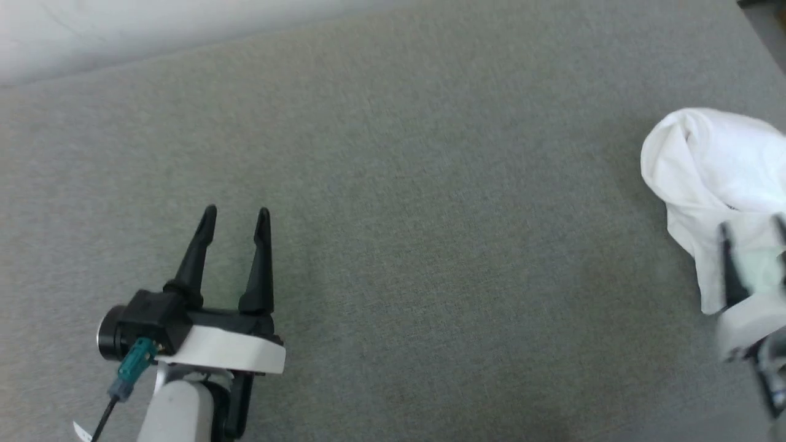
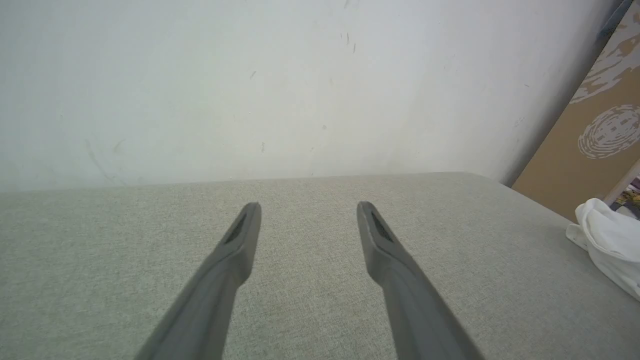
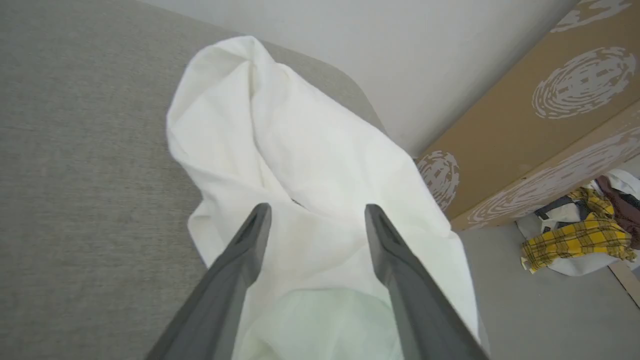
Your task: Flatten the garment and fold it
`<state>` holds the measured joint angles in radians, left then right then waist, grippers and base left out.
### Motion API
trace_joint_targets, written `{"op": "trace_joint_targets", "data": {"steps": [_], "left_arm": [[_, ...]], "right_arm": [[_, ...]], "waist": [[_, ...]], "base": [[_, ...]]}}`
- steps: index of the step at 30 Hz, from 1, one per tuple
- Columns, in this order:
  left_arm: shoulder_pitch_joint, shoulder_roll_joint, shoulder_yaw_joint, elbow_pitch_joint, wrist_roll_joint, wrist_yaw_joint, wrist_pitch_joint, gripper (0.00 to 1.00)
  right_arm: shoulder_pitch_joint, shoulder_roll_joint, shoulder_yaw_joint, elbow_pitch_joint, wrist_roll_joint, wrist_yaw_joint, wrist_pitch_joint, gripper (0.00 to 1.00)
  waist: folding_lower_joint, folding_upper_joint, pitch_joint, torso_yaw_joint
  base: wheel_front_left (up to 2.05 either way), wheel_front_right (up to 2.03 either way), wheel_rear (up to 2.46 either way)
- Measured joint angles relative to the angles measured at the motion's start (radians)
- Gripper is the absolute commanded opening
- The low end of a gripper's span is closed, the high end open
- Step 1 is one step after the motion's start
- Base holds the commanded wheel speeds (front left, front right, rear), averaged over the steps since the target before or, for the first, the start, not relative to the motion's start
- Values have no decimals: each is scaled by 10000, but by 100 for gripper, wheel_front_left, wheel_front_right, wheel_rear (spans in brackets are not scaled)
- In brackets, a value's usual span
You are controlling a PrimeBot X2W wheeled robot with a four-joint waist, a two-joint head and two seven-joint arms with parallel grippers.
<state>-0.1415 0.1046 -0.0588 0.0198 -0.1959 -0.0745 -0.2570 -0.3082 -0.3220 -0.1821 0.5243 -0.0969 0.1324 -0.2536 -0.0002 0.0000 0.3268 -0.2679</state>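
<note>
- Left gripper (image 1: 237, 212) sits low on the left of the head view, over bare grey surface (image 1: 430, 215). Its two dark fingers are spread wide with nothing between them.
- From its own wrist camera, those fingers point across the grey surface toward a pale wall (image 2: 250, 90) at the far edge.
- Over to the shirt (image 1: 706, 159) - it's a white bunched-up heap at the far right of the grey surface, close to the rounded corner and well apart from the left gripper.
- Nothing flat about it: the cloth is humped and creased, with a deep fold running down the middle.
- Right gripper (image 1: 753, 226) shows blurred at the right edge of the head view, over the near end of the shirt.
- The right wrist camera settles it - the fingers stand apart with white cloth lying below and between them, not pinched. Whether the tips touch the cloth, I cannot tell.
- Beyond the corner there's a brown cardboard box (image 3: 540, 125) printed with pale swirls, and beside it a pile of clothes (image 3: 575, 240) on the floor, yellow plaid on top.
</note>
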Motion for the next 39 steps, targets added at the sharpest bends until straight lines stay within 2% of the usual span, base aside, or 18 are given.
{"op": "trace_joint_targets", "data": {"steps": [6,14,19,25,30,39], "left_arm": [[612,-234,222,23,-69,176,0,100],[1143,-326,640,224,-65,422,0,100],[1425,-257,907,443,-31,485,0,100],[1983,-92,976,834,98,476,0,100],[2282,-77,934,1112,115,474,0,100],[2478,-31,671,1421,322,493,0,100]], "right_arm": [[1430,1313,644,-1352,610,-8,90,100],[1688,2405,1507,-2491,1340,-8,318,100],[1952,2638,1833,-3398,1595,-8,334,100],[3181,2679,1718,-4462,1707,-8,593,100],[3919,2685,1975,-5007,2019,-8,817,100],[4271,2688,2119,-5373,2113,-8,1055,100]], "waist": [[-2,0,-957,514],[0,0,-1688,1603],[2,0,-2050,2194],[0,0,-2682,2544],[0,0,-3122,2595],[2,0,-3465,2534]], "base": [[0,0,0],[0,0,0],[0,0,0],[0,0,0],[0,0,0],[0,0,0]]}}
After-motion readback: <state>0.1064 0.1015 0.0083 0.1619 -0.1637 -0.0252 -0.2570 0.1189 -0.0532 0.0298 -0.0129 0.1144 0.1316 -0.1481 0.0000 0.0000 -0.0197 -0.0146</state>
